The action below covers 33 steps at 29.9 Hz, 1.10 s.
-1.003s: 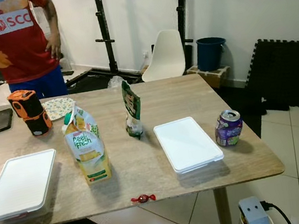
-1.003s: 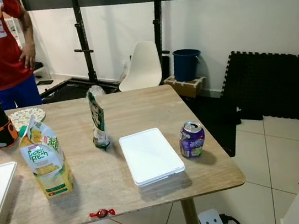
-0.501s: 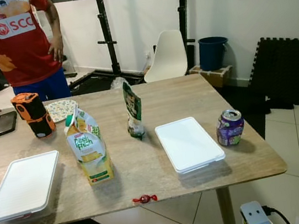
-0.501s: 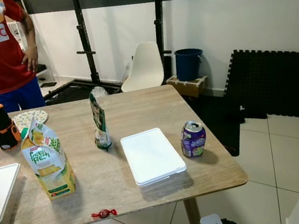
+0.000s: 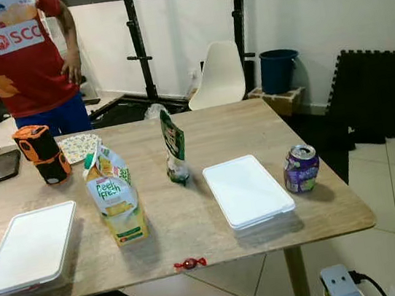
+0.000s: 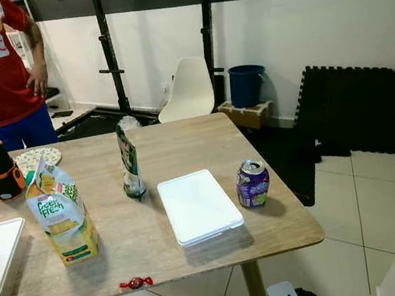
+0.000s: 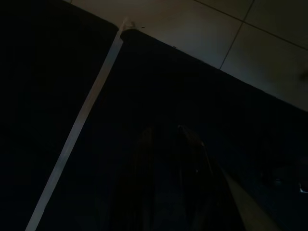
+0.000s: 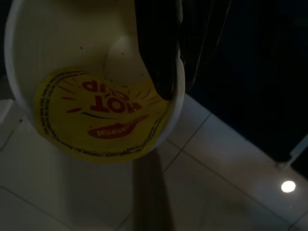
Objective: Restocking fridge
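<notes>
Seemingly nothing is stocked yet: the juice carton (image 5: 117, 203), snack pouch (image 5: 174, 145) and soda can (image 5: 301, 169) stand on the table (image 5: 193, 222) (no fridge nearby); right gripper (image 8: 163, 53) pinches a white cup (image 8: 82, 96); left gripper's (image 7: 168, 192) spread, I cannot tell.

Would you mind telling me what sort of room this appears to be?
Probably a home gym or spare room doubling as a dining spot: a black squat rack, foam floor mats against the wall, and a wooden table holding groceries.
</notes>
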Motion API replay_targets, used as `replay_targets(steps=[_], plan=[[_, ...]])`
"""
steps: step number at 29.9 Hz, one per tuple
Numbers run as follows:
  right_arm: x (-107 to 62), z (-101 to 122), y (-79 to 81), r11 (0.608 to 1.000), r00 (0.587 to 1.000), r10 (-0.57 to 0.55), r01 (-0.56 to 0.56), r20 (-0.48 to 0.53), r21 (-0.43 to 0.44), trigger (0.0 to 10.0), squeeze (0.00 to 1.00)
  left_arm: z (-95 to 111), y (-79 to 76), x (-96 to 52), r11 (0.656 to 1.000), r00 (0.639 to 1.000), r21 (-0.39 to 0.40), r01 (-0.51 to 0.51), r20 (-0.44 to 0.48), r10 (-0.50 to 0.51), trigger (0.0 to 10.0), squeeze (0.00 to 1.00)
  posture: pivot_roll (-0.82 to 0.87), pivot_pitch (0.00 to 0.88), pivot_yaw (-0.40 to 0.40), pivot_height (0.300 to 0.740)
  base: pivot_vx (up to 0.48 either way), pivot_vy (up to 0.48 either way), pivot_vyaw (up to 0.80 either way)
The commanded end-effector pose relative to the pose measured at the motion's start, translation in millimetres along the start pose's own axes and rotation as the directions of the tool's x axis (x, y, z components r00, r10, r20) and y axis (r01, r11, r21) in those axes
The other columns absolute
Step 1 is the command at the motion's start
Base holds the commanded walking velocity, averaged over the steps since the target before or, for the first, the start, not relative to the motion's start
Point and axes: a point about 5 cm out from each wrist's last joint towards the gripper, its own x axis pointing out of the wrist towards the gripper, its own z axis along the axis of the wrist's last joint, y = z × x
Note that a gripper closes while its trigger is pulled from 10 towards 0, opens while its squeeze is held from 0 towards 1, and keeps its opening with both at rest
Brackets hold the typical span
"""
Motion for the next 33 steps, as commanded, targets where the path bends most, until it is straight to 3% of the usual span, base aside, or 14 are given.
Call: replay_targets(steps=[1, 3, 5, 10, 13, 17, 20, 23, 25, 28, 32, 33], plan=[[-1.3, -6, 1.7, 1.0, 1.0, 0.011, -0.012, -0.029, -0.019, 10.0, 0.0, -7, 7.6, -2.2, 0.999, 0.999, -0.01, -0.032, -0.023, 0.032, 10.0, 0.0, -0.01, 0.053, 0.003, 0.74, 0.0, 0.0, 0.0], [-2.2, -9, 1.2, 0.999, 0.999, 0.009, -0.01, -0.042, -0.036, 10.0, 0.0, -8, 7.9, -2.4, 0.999, 0.999, -0.021, -0.029, -0.024, 0.029, 10.0, 0.0, -0.02, 0.056, 0.015, 0.74, 0.0, 0.0, 0.0], [-1.3, -3, -5.4, 0.998, 0.999, -0.038, 0.039, -0.014, 0.054, 10.0, 0.0, -6, 4.8, -1.9, 1.0, 1.0, 0.005, 0.01, -0.016, -0.01, 10.0, 0.0, -0.03, 0.061, -0.003, 0.74, 0.0, 0.0, 0.0], [-2.7, -8, -5.4, 0.999, 0.999, -0.021, 0.02, -0.038, -0.031, 10.0, 0.0, -6, 5.9, -1.8, 1.0, 1.0, -0.014, -0.013, -0.018, 0.013, 10.0, 0.0, -0.03, 0.07, 0.011, 0.74, 0.0, 0.0, 0.0], [-3.4, -8, -8.3, 0.999, 0.999, -0.041, 0.042, -0.033, 0.034, 10.0, 0.0, -5, 5.1, -1.6, 1.0, 1.0, -0.009, -0.01, -0.012, 0.01, 10.0, 0.0, -0.02, 0.051, -0.014, 0.74, 0.0, 0.0, 0.0], [-4.0, -11, -7.6, 1.0, 0.998, -0.026, 0.026, -0.05, -0.007, 10.0, 0.0, -6, 4.8, -1.7, 0.999, 1.0, -0.03, -0.017, -0.014, 0.017, 10.0, 0.0, -0.05, 0.071, 0.014, 0.74, 0.0, 0.0, 0.0], [-2.4, -5, -8.9, 0.998, 0.999, -0.036, 0.036, -0.023, 0.041, 10.0, 0.0, -4, 2.3, -1.2, 1.0, 1.0, 0.001, 0.003, -0.012, -0.003, 10.0, 0.0, -0.03, 0.065, -0.014, 0.74, 0.0, 0.0, 0.0], [-4.5, -13, -4.4, 0.999, 0.998, -0.003, 0.001, -0.056, -0.034, 10.0, 0.0, -9, 3.7, -2.0, 0.999, 0.999, -0.048, -0.026, -0.025, 0.025, 10.0, 0.0, -0.03, 0.076, 0.011, 0.74, 0.0, 0.0, 0.0], [-4.6, -13, -4.6, 0.999, 0.999, -0.008, 0.007, -0.053, -0.032, 10.0, 0.0, -9, 2.9, -2.2, 0.999, 1.0, -0.046, -0.011, -0.024, 0.01, 10.0, 0.0, -0.03, 0.076, 0.011, 0.74, 0.0, 0.0, 0.0], [-3.3, -9, -4.2, 1.0, 0.999, -0.021, 0.021, -0.033, 0.01, 10.0, 0.0, -9, 2.6, -2.3, 1.0, 1.0, 0.01, 0.004, -0.03, -0.004, 10.0, 0.0, -0.02, 0.078, 0.0, 0.74, 0.0, 0.0, 0.0], [-3.6, -11, -2.7, 1.0, 0.999, -0.009, 0.009, -0.042, -0.013, 10.0, 0.0, -11, 3.4, -2.5, 1.0, 0.999, 0.001, -0.011, -0.038, 0.011, 10.0, 0.0, -0.02, 0.078, 0.006, 0.74, 0.0, 0.0, 0.0], [-3.3, -10, -3.6, 0.999, 0.999, -0.027, 0.028, -0.034, 0.024, 10.0, 0.0, -9, 3.5, -2.5, 1.0, 1.0, 0.02, 0.005, -0.022, -0.004, 10.0, 0.0, -0.02, 0.07, 0.008, 0.74, 0.0, 0.0, 0.0]])
